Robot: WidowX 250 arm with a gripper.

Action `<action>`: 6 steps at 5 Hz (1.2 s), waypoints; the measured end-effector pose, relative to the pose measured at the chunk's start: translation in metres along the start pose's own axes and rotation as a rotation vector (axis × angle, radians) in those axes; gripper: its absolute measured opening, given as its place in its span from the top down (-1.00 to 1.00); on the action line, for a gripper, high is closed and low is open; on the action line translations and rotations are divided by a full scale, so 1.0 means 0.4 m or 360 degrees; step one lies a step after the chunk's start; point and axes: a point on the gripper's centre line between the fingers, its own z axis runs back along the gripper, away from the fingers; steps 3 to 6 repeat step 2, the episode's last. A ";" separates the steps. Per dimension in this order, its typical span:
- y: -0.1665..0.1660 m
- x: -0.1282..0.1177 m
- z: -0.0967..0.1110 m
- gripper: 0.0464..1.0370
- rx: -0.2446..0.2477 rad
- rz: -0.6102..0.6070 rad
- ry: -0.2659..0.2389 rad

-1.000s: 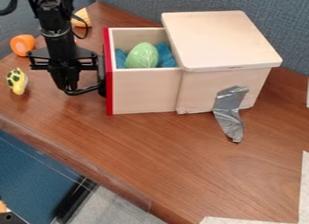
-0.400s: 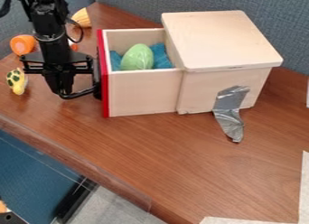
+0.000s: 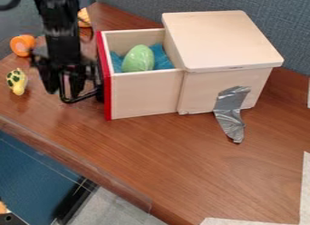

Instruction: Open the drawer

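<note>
Camera view: one desk (image 3: 181,156), wood-patterned, a fabric partition (image 3: 133,11) along its far edge. On it, largest to smallest:

One pale wooden box (image 3: 203,90), near the desk's far edge, with a flat, overhanging lid (image 3: 221,38).

One drawer (image 3: 144,95), pale wood with a red front panel (image 3: 107,97); pulled well out of the box toward the desk's left side, its rear end within the box.

One black gripper (image 3: 62,90), upright before the red panel, blurred; fingers parted, with the bent black handle (image 3: 77,100) of the drawer at them. Whether they touch the handle cannot be told.

One strip of silver tape (image 3: 230,115), creased, running from the box's near wall down onto the desk.

Drawer contents: blue padding (image 3: 161,57); one green egg (image 3: 138,59) resting amid it.

Loose toys, beyond the gripper, toward the desk's left edge: one orange rounded piece (image 3: 22,45); one yellow piece with dark green spots (image 3: 17,81), nearer. One yellow-orange piece (image 3: 84,19), partly behind the arm, by the desk's far left corner.
</note>
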 end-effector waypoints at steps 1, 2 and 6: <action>0.015 0.005 0.091 -0.91 -0.0040 -0.0275 0.0009; 0.038 -0.017 0.215 -0.93 -0.0087 -0.0443 -0.0081; 0.038 -0.017 0.215 -0.93 -0.0087 -0.0443 -0.0081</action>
